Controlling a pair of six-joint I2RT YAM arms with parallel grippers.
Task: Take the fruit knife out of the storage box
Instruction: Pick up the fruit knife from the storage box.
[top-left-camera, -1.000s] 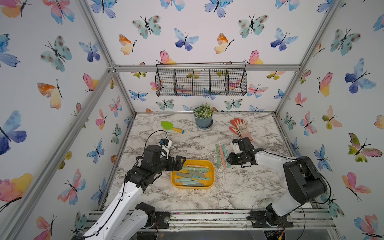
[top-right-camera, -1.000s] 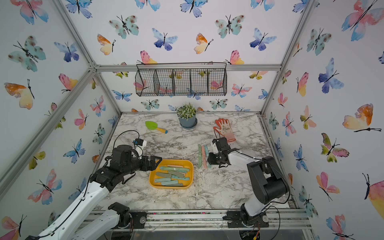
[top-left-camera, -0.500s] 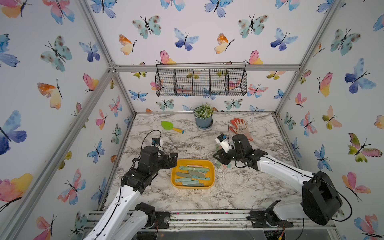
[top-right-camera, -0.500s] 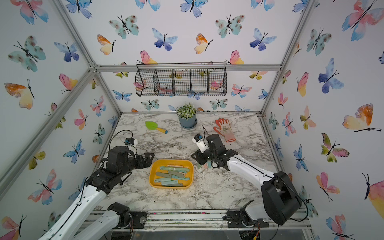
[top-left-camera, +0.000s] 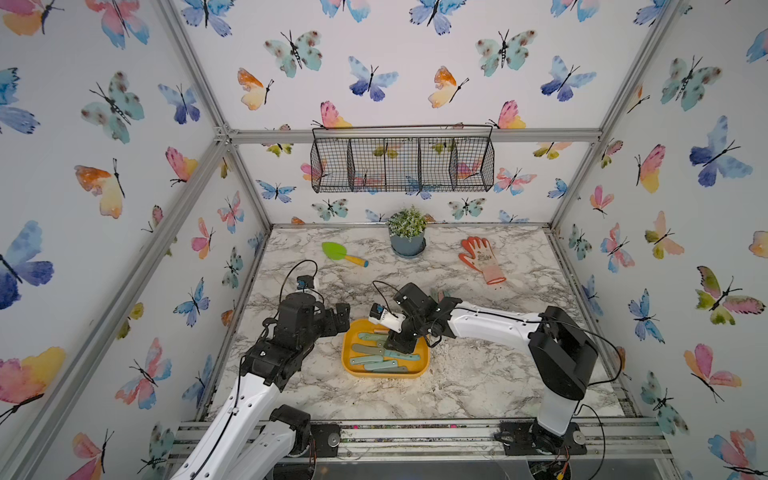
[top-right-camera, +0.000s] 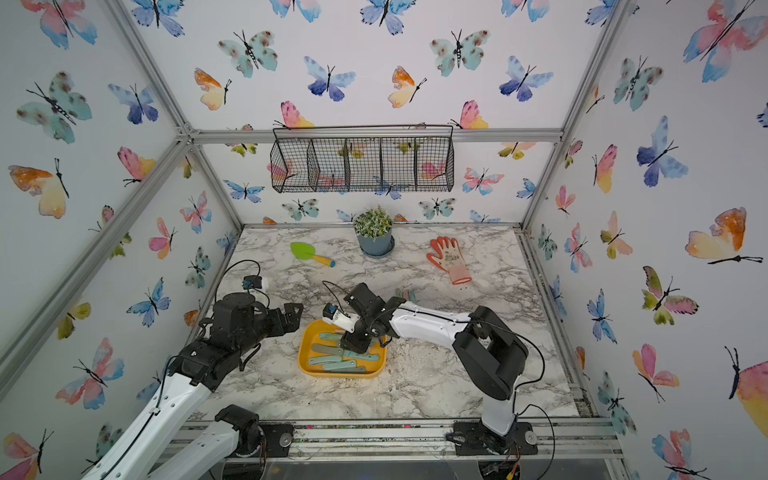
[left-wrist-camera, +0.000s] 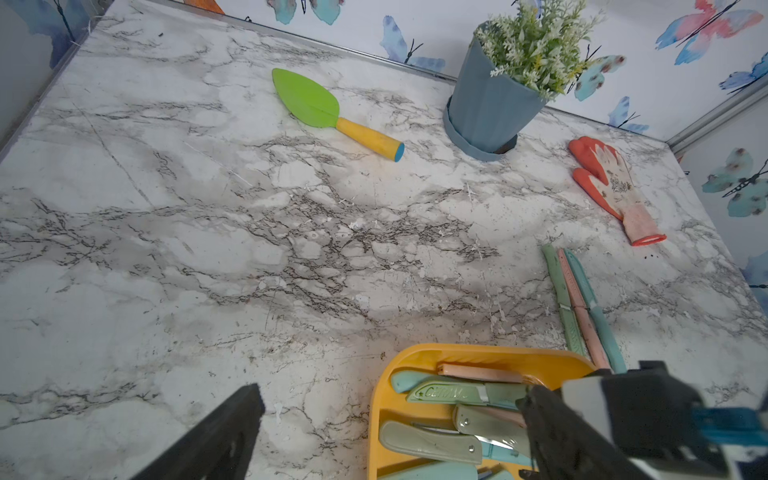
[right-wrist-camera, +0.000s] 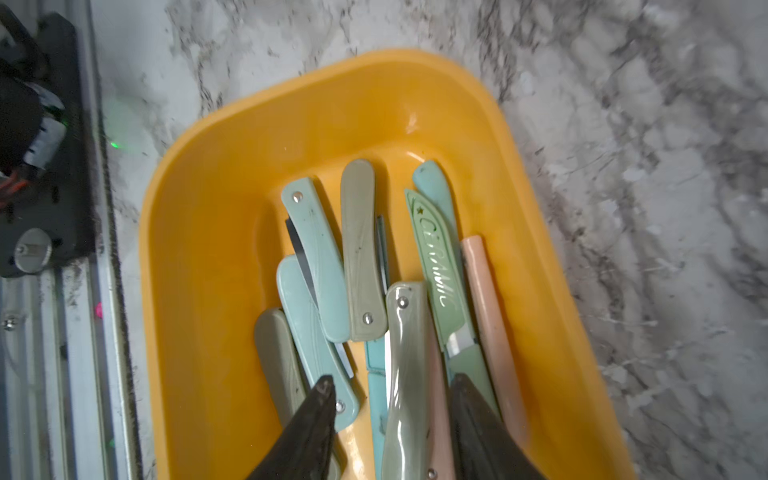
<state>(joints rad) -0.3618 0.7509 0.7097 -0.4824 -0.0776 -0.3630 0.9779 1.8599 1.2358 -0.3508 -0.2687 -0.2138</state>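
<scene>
Both top views: right gripper (top-left-camera: 395, 344) points down into the storage box (top-left-camera: 384, 374), a shallow yellow-orange tray on the marble table (top-left-camera: 478, 374), above the heap of fruit knives (top-left-camera: 365, 351) lying in it; left gripper (top-left-camera: 338, 319) hangs just beside the tray's left end, jaws apart, holding nothing.
Left wrist view: one black finger (left-wrist-camera: 224, 428) of the left gripper shows over bare marble; three knives (left-wrist-camera: 577, 299) lie side by side on the table just beyond the tray's far rim; trowel (left-wrist-camera: 307, 99), potted plant (left-wrist-camera: 494, 104) and glove (left-wrist-camera: 611, 187) sit farther back.
Right wrist view: right gripper's fingertips (right-wrist-camera: 320, 399) stand apart, straddling a grey-green folding knife (right-wrist-camera: 405, 353) with space on both sides, not clamped; that knife lies atop the others, inside the tray.
</scene>
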